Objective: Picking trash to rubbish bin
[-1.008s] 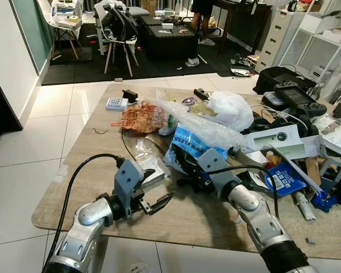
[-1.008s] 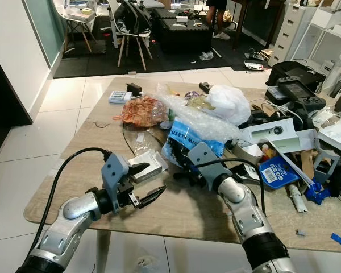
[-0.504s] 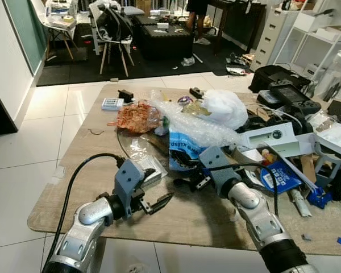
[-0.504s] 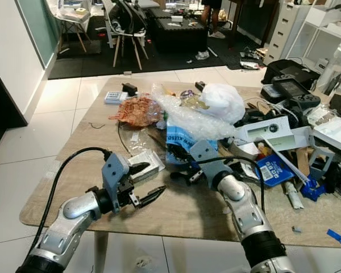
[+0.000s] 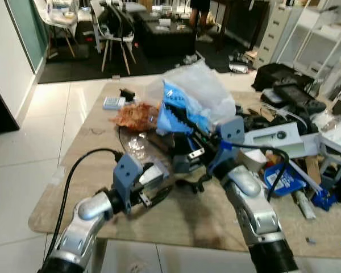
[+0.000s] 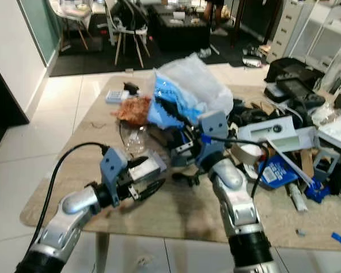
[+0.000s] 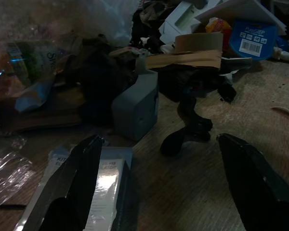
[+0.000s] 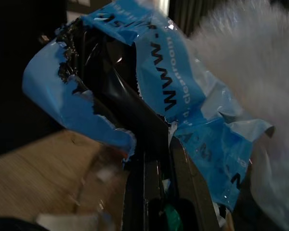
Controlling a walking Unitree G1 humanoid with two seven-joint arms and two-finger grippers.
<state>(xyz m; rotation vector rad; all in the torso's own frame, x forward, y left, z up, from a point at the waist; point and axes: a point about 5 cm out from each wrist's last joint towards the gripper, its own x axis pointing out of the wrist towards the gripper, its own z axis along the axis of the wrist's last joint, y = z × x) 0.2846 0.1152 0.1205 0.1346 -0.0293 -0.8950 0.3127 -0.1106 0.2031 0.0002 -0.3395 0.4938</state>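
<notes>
Right pincer [image 5: 179, 116]: clenched on the torn blue plastic bag [image 5: 176, 111], lifted above the worktop [image 5: 96, 153].
Bag: looked light, limp, crackly; best held by its bunched edge.
Long axis: slanting up, away from the robot.
Left pincer [image 5: 153, 190]: spread apart, hovering beside a small packet [image 7: 94, 185].

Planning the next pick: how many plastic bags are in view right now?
2 clearly: the torn blue bag shut in the right gripper, lifted above the table, and a white bag right behind it. The clutter may hide more.
</notes>
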